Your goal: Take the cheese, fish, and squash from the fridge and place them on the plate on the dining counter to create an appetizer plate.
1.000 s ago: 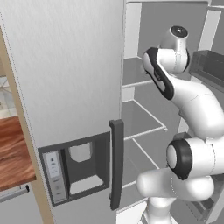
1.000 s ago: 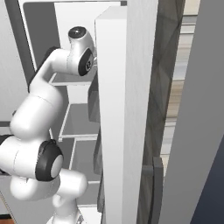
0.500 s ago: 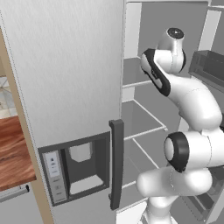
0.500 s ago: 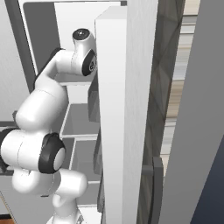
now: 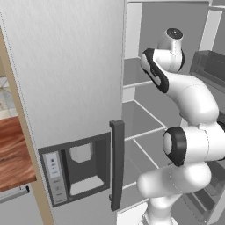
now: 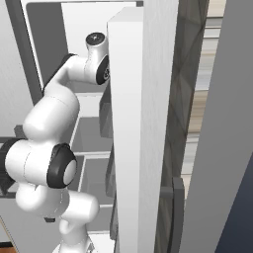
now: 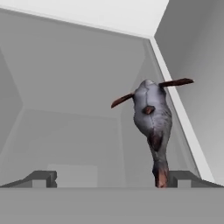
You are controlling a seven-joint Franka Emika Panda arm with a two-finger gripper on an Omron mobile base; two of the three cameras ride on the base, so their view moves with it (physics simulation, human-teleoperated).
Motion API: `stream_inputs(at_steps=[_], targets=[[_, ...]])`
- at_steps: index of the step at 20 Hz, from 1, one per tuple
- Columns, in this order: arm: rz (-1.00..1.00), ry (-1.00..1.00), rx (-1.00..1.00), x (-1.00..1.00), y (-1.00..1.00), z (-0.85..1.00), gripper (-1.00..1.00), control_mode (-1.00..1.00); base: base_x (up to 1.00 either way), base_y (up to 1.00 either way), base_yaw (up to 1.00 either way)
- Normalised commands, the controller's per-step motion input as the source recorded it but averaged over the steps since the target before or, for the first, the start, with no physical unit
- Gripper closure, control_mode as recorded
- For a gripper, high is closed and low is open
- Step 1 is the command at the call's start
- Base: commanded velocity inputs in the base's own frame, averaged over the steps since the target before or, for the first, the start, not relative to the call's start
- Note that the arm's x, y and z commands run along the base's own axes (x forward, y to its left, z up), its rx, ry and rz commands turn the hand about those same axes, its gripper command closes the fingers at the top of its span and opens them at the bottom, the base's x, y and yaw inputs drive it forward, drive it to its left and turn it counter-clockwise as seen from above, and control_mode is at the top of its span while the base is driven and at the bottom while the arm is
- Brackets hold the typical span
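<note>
Grey-scaled and dark-finned, the fish [image 7: 152, 118] is seen in the hand view lying on a pale fridge shelf [image 7: 65, 131], close to the right-hand inner wall, its tail end pointing toward the camera and reaching down beside the right fingertip [image 7: 186, 178]. The pincer [image 7: 111, 179] is spread wide, its two dark tips well apart at the bottom of that view, and nothing is held between them. The fish lies toward the right tip rather than midway between the two, so some sideways correction is judged to be needed before a closing would catch it squarely.

As for progress, the task is judged to be at an early stage: the fridge [image 5: 79, 88] is open and the first pick has not yet been made. Neither cheese, squash nor plate can be made out, so whether any item has been delivered cannot be told. A strip of reddish-brown counter [image 5: 13, 154] is visible at the left of the left base view.

The arm [image 5: 189, 101] is raised and folded, its upper links bent forward into the upper compartment between the white shelves; in the right base view the wrist [image 6: 96, 59] is reached in behind the open door [image 6: 141, 123].
</note>
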Motion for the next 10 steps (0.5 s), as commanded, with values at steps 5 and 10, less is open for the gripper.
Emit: stream_inputs(at_steps=[5,10], targets=[[0.00,0.00,0.00,0.21,-0.05,-0.03,-1.00,-1.00,0.00,0.00,0.00],[-0.01,0.00,0.00,0.18,-0.01,-0.08,-1.00,-1.00,0.00,0.00,0.00]])
